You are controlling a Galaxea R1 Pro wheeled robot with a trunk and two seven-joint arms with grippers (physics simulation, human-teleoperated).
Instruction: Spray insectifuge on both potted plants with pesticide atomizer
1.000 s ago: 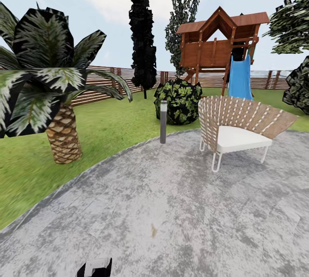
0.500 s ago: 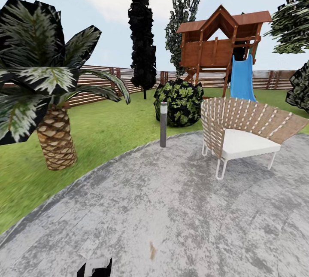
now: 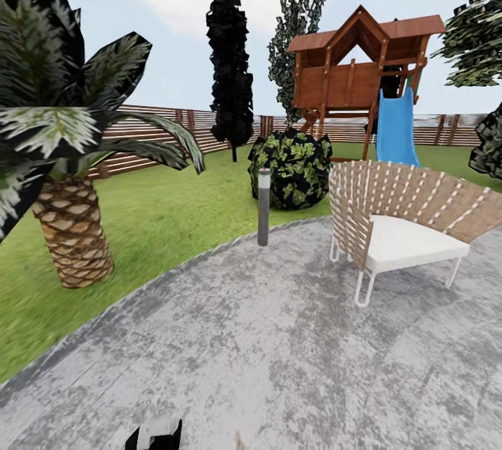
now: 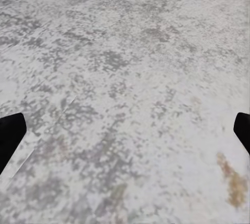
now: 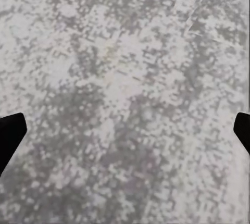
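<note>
The robot is standing on the round grey paved patio [image 3: 293, 352] of the garden, facing out toward the lawn [image 3: 181, 213] at about 11 o'clock. A scaly-trunked palm [image 3: 70, 227] is rising from the grass at about 10 o'clock, its striped fronds reaching toward the middle of the head view. A short grey bollard light [image 3: 263, 206] is standing upright right at the patio's edge near 12 o'clock, and a round leafy bush [image 3: 291, 167] is sitting on the grass just behind it. At about 2 o'clock a woven slatted chair [image 3: 404, 216] with a white seat cushion is resting on the paving on thin white legs. Farther back, a wooden play tower [image 3: 355, 73] with a blue slide [image 3: 396, 128] is standing on the lawn, with a dark narrow cypress [image 3: 229, 52] at its left and a brown slatted fence [image 3: 167, 132] running behind everything.

A black and white piece of the robot's left arm [image 3: 155, 434] is poking in at the 6 o'clock edge of the head view.

The left gripper [image 4: 125, 133] is hanging over bare mottled paving, its dark fingers [image 4: 9, 135] spread wide and gripping nothing. The right gripper [image 5: 125, 133] is likewise spread wide over the grey stone, its fingers [image 5: 9, 135] clasping nothing.
</note>
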